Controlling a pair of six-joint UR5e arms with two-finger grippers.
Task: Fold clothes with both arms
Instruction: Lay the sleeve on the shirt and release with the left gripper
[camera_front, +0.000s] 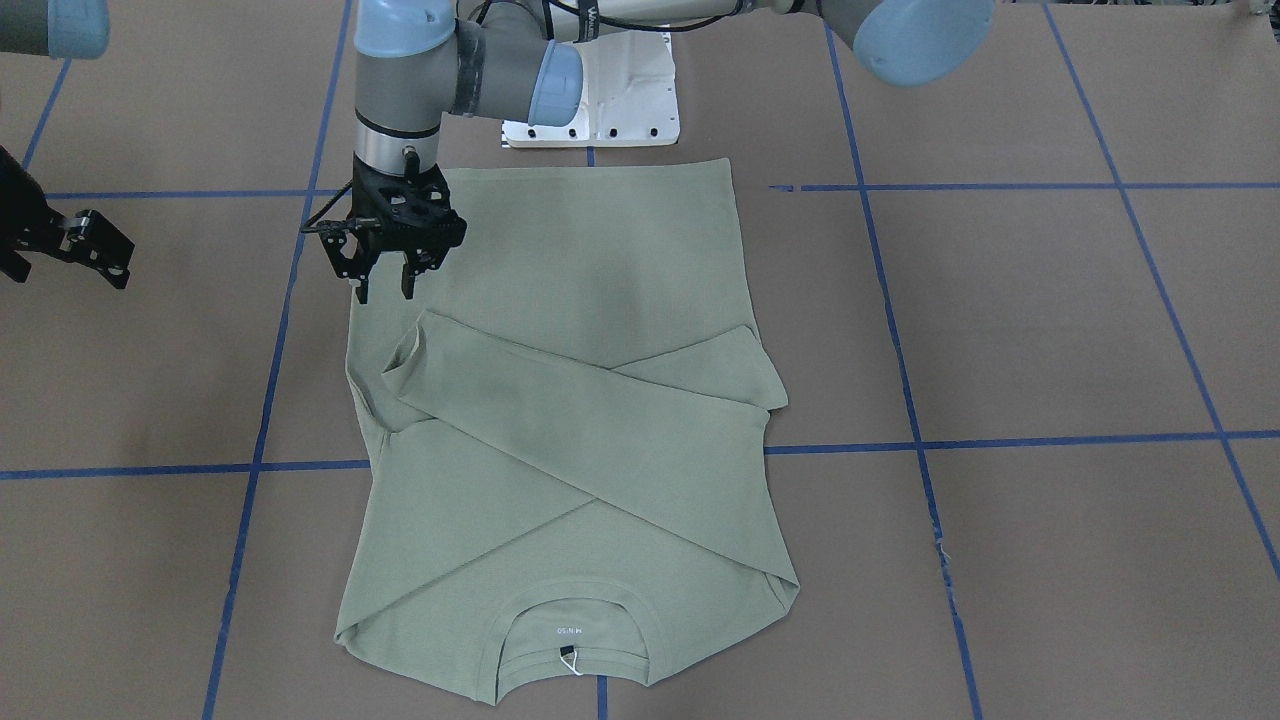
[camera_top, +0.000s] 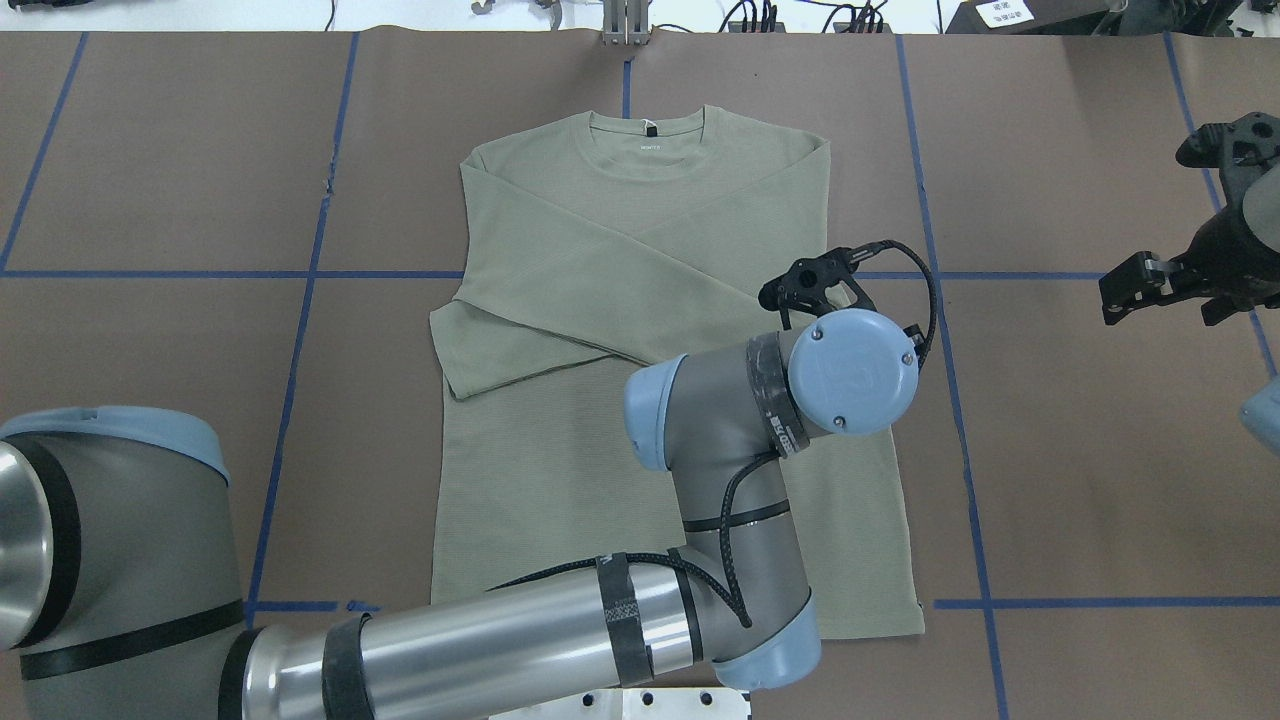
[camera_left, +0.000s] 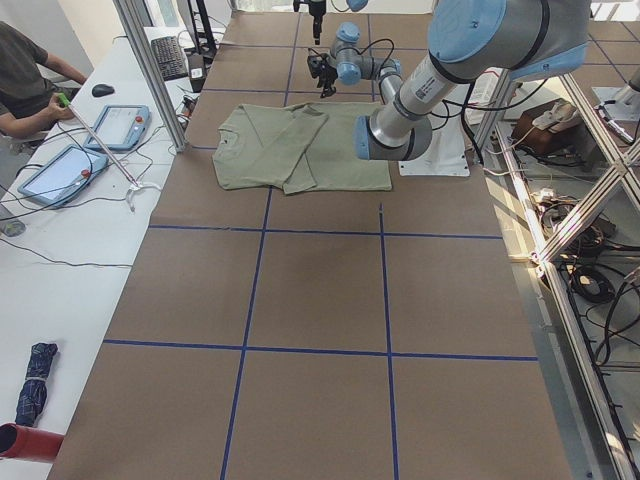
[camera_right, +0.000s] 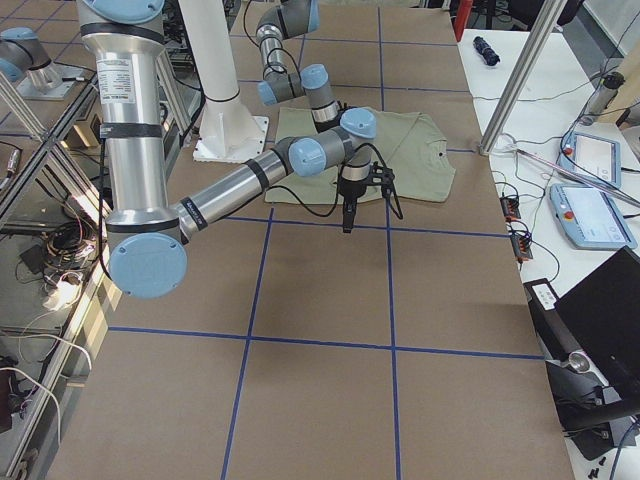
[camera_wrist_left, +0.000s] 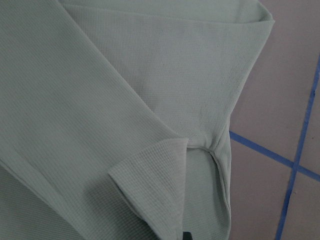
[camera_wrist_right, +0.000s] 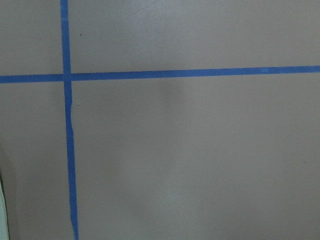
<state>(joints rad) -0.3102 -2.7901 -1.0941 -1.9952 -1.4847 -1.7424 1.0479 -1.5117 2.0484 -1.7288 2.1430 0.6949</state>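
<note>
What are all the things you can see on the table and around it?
shirt: one, sage green, flat mid-table, sleeves crossed over it
neck label: one, white, inside the collar
table cover: one, brown, under everything
tape lines: several, blue, a grid across the cover
base plate: one, white, beside the shirt's hem
tablets: two, light blue, on the side desk
person: one, grey top, sitting at that desk
left arm: one, silver-grey with blue caps, above the shirt's edge; jaws open, empty
right arm: one, same colours, over bare cover beside the shirt; jaws wide open, empty
</note>
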